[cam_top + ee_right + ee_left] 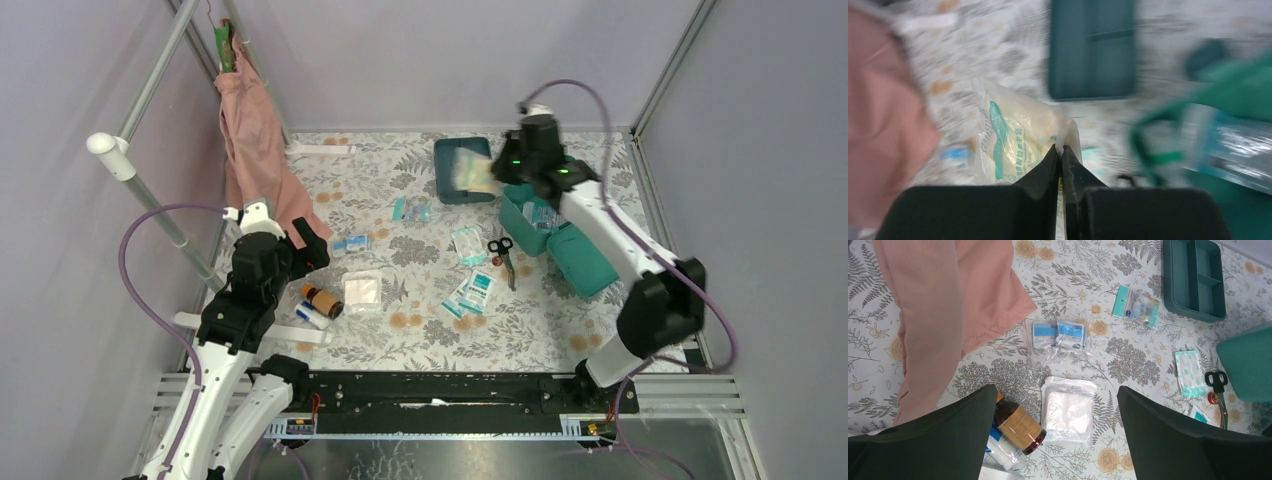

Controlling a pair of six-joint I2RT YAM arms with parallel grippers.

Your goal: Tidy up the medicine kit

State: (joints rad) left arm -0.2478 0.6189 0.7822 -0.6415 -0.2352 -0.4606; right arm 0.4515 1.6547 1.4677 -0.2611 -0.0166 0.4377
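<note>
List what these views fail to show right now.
- Right wrist view: motion blur smears the background; print on the cream packet pinched in the right gripper is only partly readable.
- Top view: the right arm covers part of the medicine kit, contents unclear.
- Top view: the packet hides much of the divided tray.
- Left wrist view: a finger of the left gripper covers part of the brown bottle; label unreadable.

The medicine kit (582, 265) at 3 o'clock is smooth, matt teal plastic, as is the divided tray (1195, 280). At 10 o'clock hangs soft pink cloth (948, 305). The surface (380, 180) has a matt floral print. The pouch (1013, 140) is glossy, crinkled film, and the brown bottle (1018, 427) shines.
</note>
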